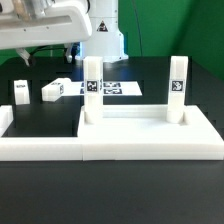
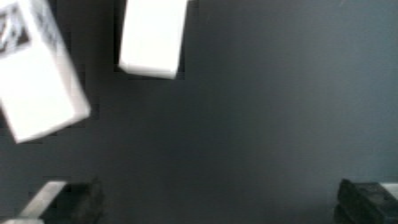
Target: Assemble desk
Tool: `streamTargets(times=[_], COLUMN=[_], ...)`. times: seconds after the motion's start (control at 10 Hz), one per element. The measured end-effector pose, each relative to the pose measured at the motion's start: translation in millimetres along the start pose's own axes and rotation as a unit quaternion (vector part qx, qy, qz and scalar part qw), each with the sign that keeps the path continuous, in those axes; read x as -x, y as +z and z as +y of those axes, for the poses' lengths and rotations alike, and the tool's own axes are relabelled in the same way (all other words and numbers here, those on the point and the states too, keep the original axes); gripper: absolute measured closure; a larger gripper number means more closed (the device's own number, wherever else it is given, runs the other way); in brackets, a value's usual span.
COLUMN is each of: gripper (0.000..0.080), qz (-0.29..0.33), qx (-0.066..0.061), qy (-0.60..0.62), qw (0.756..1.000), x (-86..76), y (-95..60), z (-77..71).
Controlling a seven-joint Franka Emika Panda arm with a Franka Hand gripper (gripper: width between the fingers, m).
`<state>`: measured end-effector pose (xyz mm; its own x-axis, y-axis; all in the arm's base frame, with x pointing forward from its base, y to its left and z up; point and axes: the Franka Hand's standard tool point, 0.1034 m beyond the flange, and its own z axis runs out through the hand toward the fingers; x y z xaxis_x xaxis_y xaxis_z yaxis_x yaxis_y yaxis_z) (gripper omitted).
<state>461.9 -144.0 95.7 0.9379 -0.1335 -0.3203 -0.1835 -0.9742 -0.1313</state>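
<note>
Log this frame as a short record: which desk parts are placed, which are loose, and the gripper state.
desk top: flat on the table, near the camera
standing legs: two, upright at the desk top's far corners
loose legs: two, on the table at the exterior view's left
gripper: open, nothing between the fingers
marker board: beyond the desk top

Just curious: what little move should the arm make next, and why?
Probably lower the open pincer onto a loose leg: two upright legs already stand on the desk top, and two more lie loose on the table.
</note>
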Motion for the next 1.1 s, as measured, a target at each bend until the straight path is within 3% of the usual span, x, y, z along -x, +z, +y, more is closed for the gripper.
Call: streamTargets(times=[0.3,0.6,0.8,1.1], gripper=[0.015,0.015,0.015,0.015], qz=[-0.094,-0.239,-0.241,-0.244], qx=[-0.021,-0.039,-0.035,-0.035], qy=[0.01,0.07,0.064,0.068], qw=[0.995,0.968,0.968,0.967], x=[9.1,38.9,31.1,32.4], y=[9.6,44.7,45.3,48.4], z=[-3.1,30.5,28.9,29.8])
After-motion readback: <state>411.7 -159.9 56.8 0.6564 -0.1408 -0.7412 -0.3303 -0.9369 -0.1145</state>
